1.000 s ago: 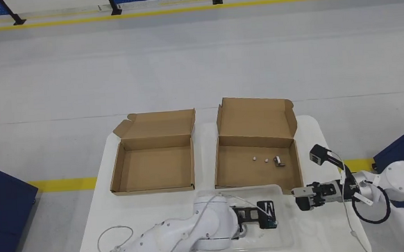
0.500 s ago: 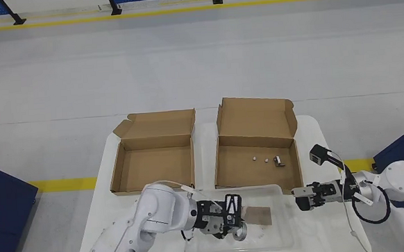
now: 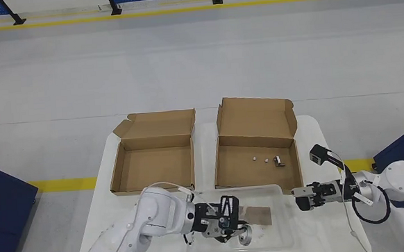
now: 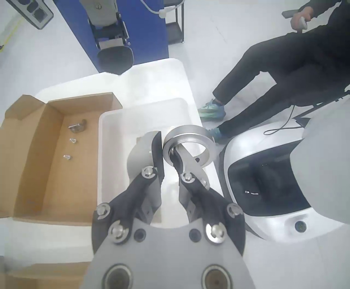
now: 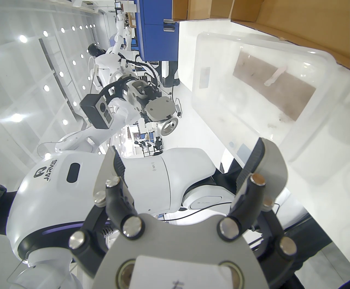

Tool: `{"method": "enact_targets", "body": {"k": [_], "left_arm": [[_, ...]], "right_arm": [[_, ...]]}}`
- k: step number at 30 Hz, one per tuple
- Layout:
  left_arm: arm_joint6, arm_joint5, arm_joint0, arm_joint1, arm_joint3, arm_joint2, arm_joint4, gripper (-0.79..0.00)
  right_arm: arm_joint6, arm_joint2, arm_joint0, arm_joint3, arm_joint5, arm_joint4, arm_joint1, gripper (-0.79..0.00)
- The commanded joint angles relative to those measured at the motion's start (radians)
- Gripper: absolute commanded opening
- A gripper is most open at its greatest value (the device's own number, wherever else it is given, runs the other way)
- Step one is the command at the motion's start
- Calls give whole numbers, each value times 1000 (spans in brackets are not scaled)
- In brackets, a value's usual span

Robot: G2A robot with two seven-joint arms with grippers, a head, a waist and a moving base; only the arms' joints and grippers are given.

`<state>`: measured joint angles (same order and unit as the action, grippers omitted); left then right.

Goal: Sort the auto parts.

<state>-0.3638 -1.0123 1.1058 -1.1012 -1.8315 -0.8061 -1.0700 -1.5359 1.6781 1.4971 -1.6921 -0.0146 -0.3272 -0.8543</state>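
Above the tray (image 3: 285, 218), left tool (image 4: 166, 153) clamps an unsorted ring (image 4: 191, 128); right tool (image 5: 187, 149) gapes empty; three parts (image 3: 267, 159) sit in a box (image 3: 240, 174).

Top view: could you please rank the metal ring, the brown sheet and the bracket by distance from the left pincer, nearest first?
1. The metal ring: gripped in the left pincer.
2. The brown sheet: on the tray floor, alongside.
3. The bracket: in the right-hand box, beyond the tray.
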Motion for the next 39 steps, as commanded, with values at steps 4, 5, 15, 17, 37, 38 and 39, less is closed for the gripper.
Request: {"method": "enact_targets", "body": {"k": [4,5,15,17,37,38,39], "left_arm": [[396,0,-46,36,22,52,-82,-785],[492,0,-61,46,40,71,-121,-785],[1276,104,-223,115,219,277,-536,-785],[1341,169,-258,123,230,333,-547,-785],[1633,461,-248,135,238,350,-409,-785],[1658,486,-253,136,229,362,-403,-785],[1688,516,-259,137,226,373,-394,-785]], "right_arm": [[0,0,0,0,0,0,0,0],[0,0,0,0,0,0,0,0],[0,0,0,0,0,0,0,0],[0,0,0,0,0,0,0,0],[0,0,0,0,0,0,0,0],[0,0,0,0,0,0,0,0],[0,0,0,0,0,0,0,0]]}}
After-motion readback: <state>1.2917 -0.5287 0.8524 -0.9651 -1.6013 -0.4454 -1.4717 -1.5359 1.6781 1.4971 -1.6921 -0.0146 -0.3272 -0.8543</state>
